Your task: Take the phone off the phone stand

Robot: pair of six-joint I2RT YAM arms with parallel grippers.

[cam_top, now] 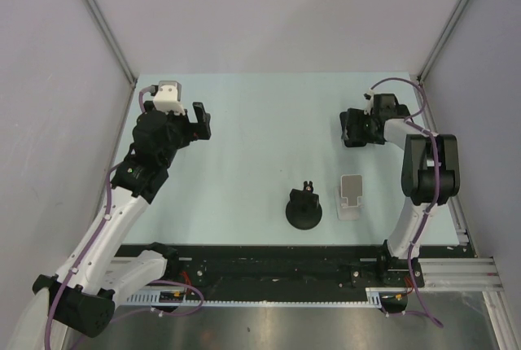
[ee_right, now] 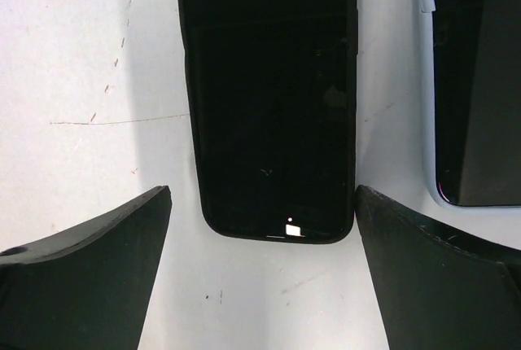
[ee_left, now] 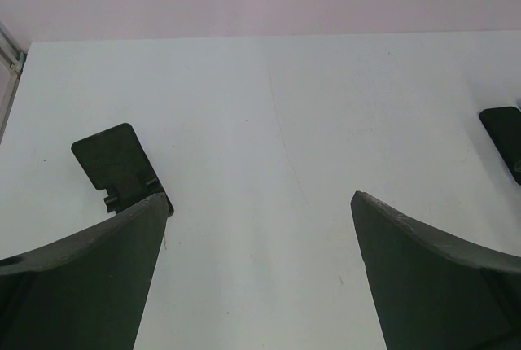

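Black phone (ee_right: 269, 98), top cropped, lies under the wide-spread right end effector (ee_right: 262, 194).

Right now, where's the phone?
Right wrist view: the black phone lies flat on the table, centred just ahead of the open right gripper. That is at the table's far right, beyond the silver stand.

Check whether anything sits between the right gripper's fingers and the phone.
Nothing visible does. The phone lies flat on the table between the fingers of the open right gripper, bare table either side. Another dark device lies apart.
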